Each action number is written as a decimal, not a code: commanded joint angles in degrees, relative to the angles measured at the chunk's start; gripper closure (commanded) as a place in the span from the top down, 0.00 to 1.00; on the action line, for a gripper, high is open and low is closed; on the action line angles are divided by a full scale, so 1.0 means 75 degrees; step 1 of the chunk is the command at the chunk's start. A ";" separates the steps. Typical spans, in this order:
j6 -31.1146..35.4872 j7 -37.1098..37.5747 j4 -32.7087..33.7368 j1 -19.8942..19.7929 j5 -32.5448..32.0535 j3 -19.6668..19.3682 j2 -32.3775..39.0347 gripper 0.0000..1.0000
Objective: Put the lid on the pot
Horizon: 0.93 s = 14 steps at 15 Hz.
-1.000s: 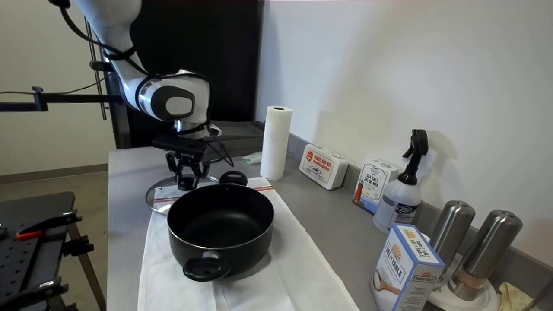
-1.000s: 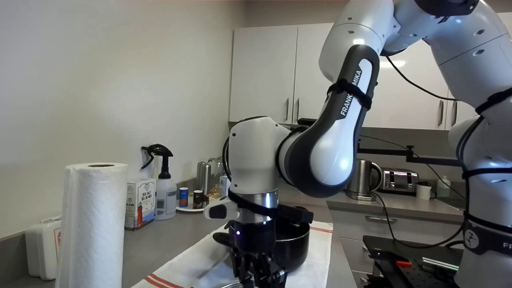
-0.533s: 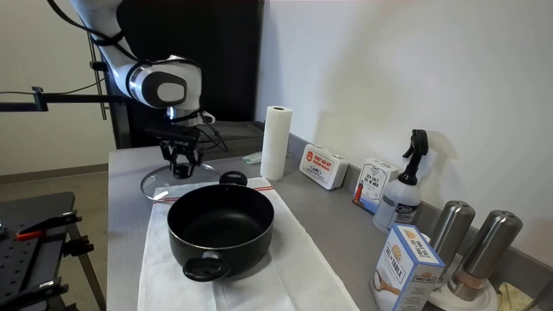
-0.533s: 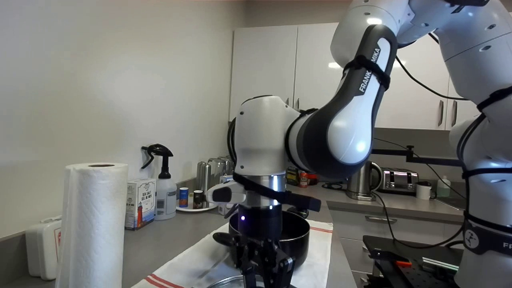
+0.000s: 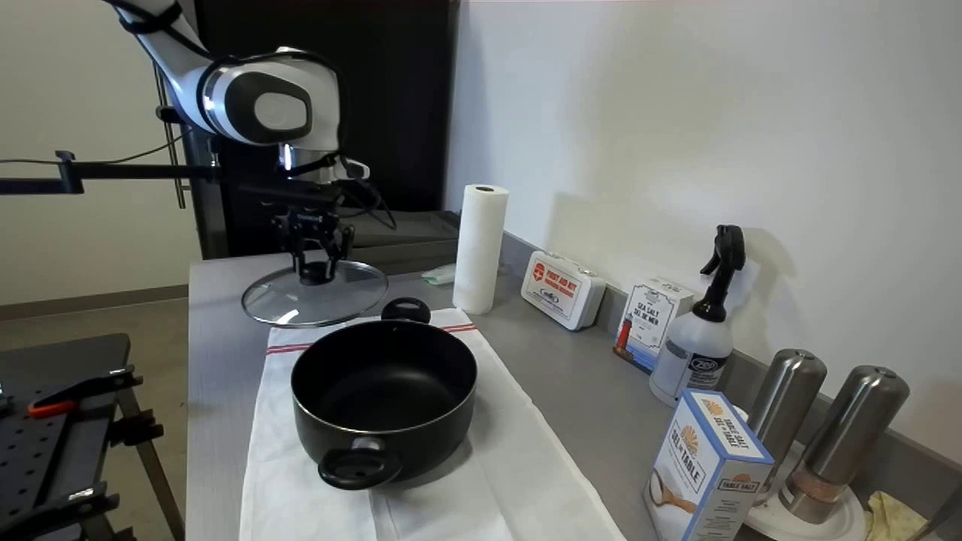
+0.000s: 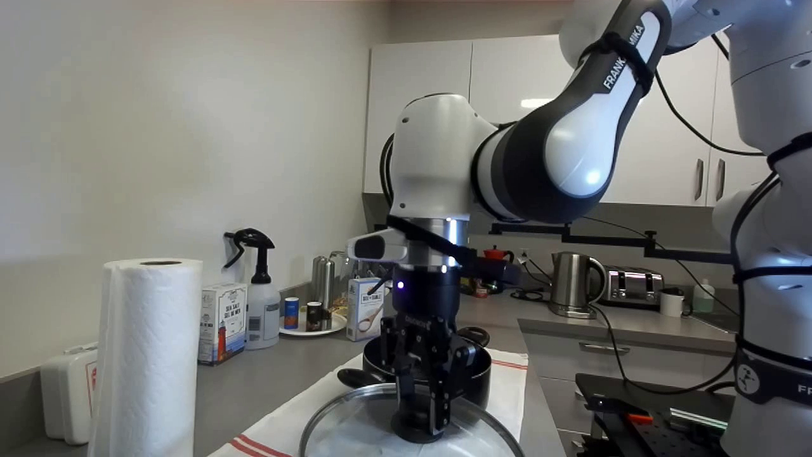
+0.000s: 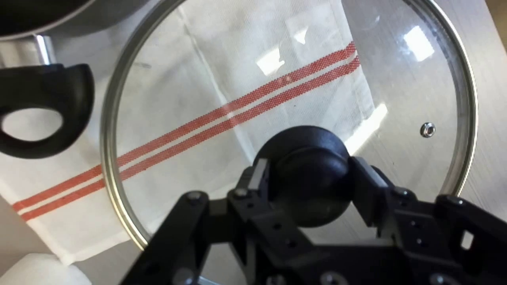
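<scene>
The lid (image 5: 349, 297), clear glass with a thin metal rim and black knob, hangs above the counter beside the pot, roughly level. It also shows in an exterior view (image 6: 355, 422) and the wrist view (image 7: 186, 158). My gripper (image 5: 317, 261) is shut on the lid's knob, with one finger on each side of it in the wrist view (image 7: 311, 178). The black pot (image 5: 425, 447) stands uncovered on a white towel, its inside empty. In an exterior view the pot (image 6: 477, 384) is partly hidden behind my gripper. Its handle (image 7: 75, 107) shows at the wrist view's left.
The white towel (image 5: 518, 466) with red stripes lies under the pot. A paper towel roll (image 5: 481, 248), first aid kit (image 5: 564, 289), sea salt box (image 5: 654, 319), spray bottle (image 5: 691, 346), table salt box (image 5: 706, 466) and steel cylinders (image 5: 849, 436) stand along the wall.
My gripper has risen with the lid held by its knob. The lid has come up from beside the pot and is now off the counter. The pot has not moved.
</scene>
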 commanded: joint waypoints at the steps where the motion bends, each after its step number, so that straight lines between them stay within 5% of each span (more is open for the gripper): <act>1: -0.0348 -0.0010 -0.0259 0.0069 0.0239 -0.0295 -0.0868 0.26; 14: -0.0979 0.0240 0.0562 -0.0748 0.0507 -0.2043 -0.0704 0.26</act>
